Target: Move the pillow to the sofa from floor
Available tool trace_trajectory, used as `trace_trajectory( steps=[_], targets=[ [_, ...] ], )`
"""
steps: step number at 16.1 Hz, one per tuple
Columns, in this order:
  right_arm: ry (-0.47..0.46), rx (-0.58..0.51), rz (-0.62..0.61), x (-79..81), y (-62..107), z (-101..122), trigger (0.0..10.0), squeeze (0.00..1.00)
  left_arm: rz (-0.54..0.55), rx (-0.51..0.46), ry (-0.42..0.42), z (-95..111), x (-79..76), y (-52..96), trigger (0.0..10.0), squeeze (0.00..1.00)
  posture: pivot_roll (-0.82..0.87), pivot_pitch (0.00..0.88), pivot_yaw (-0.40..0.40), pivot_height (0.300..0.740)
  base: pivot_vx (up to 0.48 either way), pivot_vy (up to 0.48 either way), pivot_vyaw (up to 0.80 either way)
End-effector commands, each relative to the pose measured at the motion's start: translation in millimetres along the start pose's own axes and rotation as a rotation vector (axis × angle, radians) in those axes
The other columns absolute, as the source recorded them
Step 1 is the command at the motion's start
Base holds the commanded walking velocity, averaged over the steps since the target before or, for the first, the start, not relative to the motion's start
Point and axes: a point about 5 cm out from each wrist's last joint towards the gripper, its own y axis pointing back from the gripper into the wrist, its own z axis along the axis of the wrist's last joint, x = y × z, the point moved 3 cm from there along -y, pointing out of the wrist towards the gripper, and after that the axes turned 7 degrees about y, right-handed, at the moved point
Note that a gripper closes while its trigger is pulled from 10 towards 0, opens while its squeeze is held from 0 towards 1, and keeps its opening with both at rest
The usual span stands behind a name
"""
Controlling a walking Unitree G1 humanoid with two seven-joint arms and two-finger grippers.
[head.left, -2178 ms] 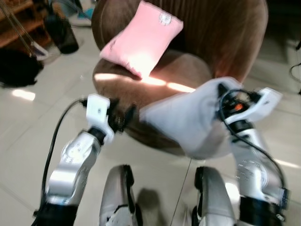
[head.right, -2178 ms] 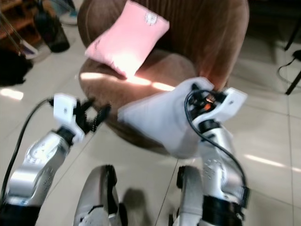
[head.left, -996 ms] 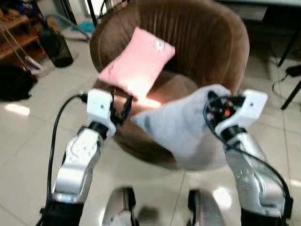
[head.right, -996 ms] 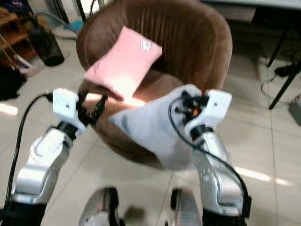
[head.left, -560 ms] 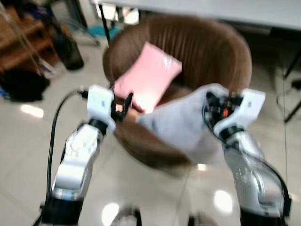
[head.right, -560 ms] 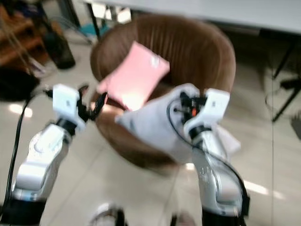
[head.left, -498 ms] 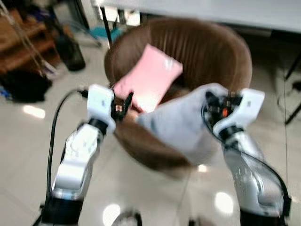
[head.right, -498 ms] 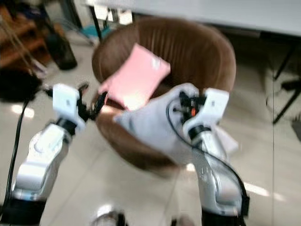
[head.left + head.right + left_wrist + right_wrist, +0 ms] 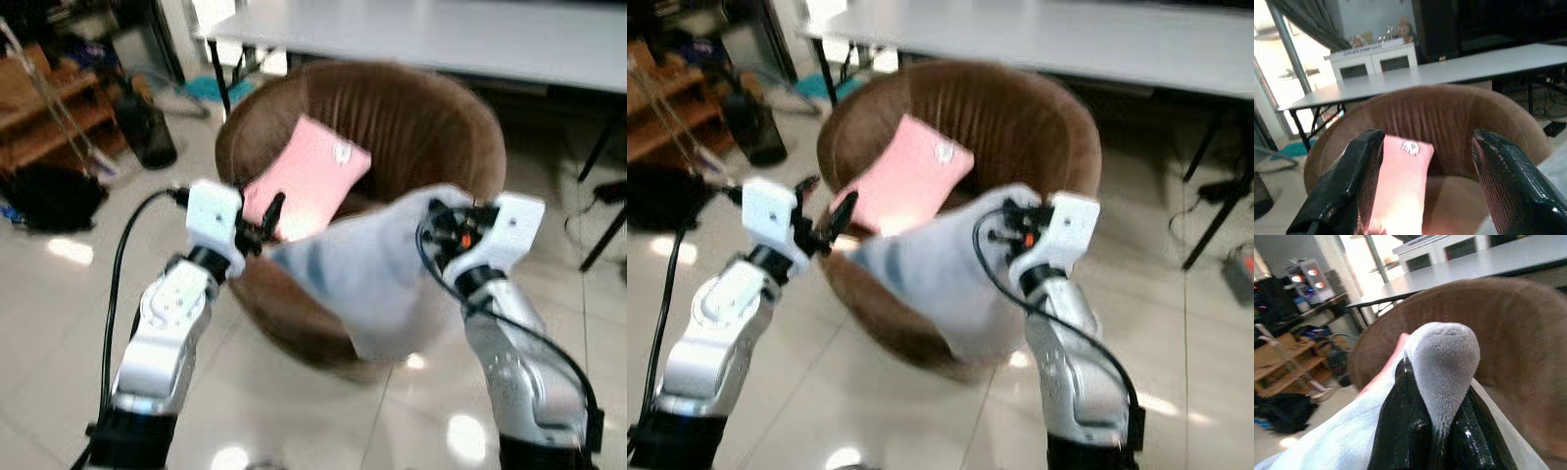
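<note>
The right gripper [image 9: 1437, 431] is clamped on one corner of the pale grey pillow [image 9: 367, 279], which hangs in the air in front of the brown round sofa [image 9: 411, 117] — its long axis runs slantwise, from the pinched corner high on the robot's right down toward the left, with the lower bulk sagging over the sofa's front rim. The left gripper [image 9: 257, 223] hovers just beside the pillow's far end, fingers [image 9: 1344, 191] spread apart and holding nothing. A pink cushion [image 9: 309, 186] leans tilted against the sofa's backrest. The floor [image 9: 59, 323] is glossy pale tile; a long grey table [image 9: 470, 39] stands behind the sofa — wooden shelves [image 9: 44, 108] and a dark bag [image 9: 44, 196] lie off to the left
</note>
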Motion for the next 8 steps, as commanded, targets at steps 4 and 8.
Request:
trace_trajectory(
  steps=[4,8],
  targets=[
    [0.012,-0.059,0.007,3.6,-0.9,10.8,10.0,0.0,-0.01,0.012,0.005,-1.7,1.2,0.0,10.0,0.0,-0.04,0.0,0.061,0.74,0.412,0.0,0.0],
    [0.041,-0.062,0.009,4.7,-3.0,11.5,10.0,0.0,-0.01,0.01,0.006,-1.5,0.8,-0.4,10.0,0.0,-0.04,0.0,0.057,0.74,0.423,0.0,0.36]
  ],
)
